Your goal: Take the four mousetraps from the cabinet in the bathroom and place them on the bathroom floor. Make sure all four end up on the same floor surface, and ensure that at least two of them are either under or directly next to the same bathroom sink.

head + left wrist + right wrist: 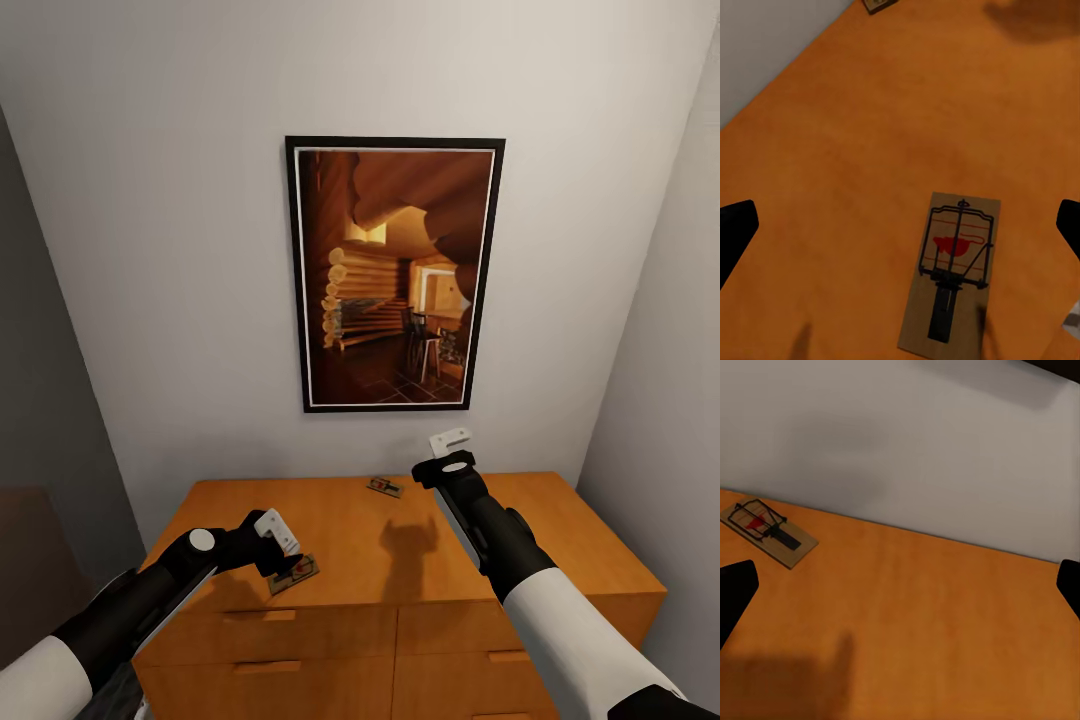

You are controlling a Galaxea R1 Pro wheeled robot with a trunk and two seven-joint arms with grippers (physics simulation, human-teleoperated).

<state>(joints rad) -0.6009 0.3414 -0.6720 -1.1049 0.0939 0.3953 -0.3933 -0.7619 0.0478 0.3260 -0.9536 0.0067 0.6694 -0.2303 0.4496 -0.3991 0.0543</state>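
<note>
Two mousetraps (pixel 294 574) (pixel 384 487) on the cabinet (pixel 350 540), left pincer (pixel 900 225) and right pincer (pixel 900 585) both spread.

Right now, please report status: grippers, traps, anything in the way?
Both grippers open, left over near trap, right raised above cabinet. Second trap by the wall. Nothing in the way.

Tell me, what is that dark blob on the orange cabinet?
Head view: the blob is the shadow of the right gripper, cast on the cabinet top. Right wrist view: the same soft shadow darkens the wood, with a fainter one on the wall. Left wrist view: the mousetrap looks sharp, and two thin finger shadows fall beside it.
</note>
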